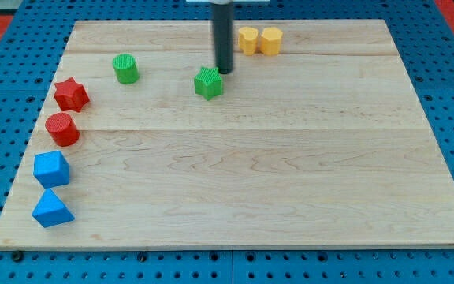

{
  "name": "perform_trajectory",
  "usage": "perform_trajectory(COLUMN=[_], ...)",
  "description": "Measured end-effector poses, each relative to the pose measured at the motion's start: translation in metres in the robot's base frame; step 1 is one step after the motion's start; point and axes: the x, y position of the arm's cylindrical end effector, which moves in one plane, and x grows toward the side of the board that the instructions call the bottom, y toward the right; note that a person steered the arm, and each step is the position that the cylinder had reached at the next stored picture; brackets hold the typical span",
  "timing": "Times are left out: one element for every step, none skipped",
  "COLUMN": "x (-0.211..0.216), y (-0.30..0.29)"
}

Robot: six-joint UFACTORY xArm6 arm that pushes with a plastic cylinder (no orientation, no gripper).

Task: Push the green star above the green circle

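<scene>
The green star [208, 83] lies on the wooden board, upper middle. The green circle [125, 69] stands to its left, a little higher in the view, well apart from it. My dark rod comes down from the view's top, and my tip [225, 71] rests just to the upper right of the green star, close to it or touching its edge.
Two yellow blocks [247, 39] [271, 40] sit side by side near the board's top edge, right of the rod. Along the left edge lie a red star [71, 95], a red circle [61, 128], a blue cube-like block [51, 169] and a blue triangle [52, 209].
</scene>
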Motion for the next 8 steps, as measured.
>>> perform_trajectory(x=[0.035, 0.052, 0.016, -0.003, -0.01, -0.054, -0.053, -0.084], y=[0.056, -0.026, -0.077, -0.134, -0.133, -0.12, -0.158, -0.155])
